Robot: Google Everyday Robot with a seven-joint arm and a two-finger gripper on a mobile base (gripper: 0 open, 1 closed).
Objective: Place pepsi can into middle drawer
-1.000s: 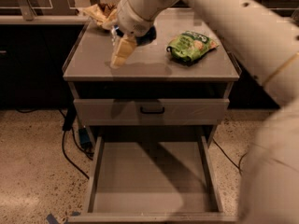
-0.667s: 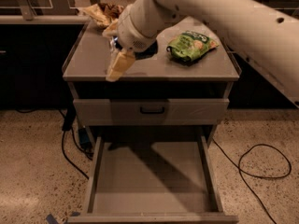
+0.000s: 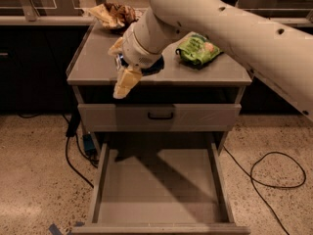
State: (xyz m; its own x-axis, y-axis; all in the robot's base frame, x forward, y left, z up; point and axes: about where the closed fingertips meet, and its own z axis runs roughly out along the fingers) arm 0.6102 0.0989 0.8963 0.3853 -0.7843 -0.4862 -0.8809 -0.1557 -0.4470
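Cream claw [image 3: 126, 80] hangs by countertop [image 3: 98, 68] edge, above flat grey middle drawer [image 3: 161, 190].

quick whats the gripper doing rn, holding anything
gripper: closed on the pepsi can, at the cabinet top's front edge, above the open middle drawer

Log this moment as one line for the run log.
phase: carry | gripper: shut on pepsi can, over cabinet top front edge | middle drawer: open, below | green snack bag: on cabinet top
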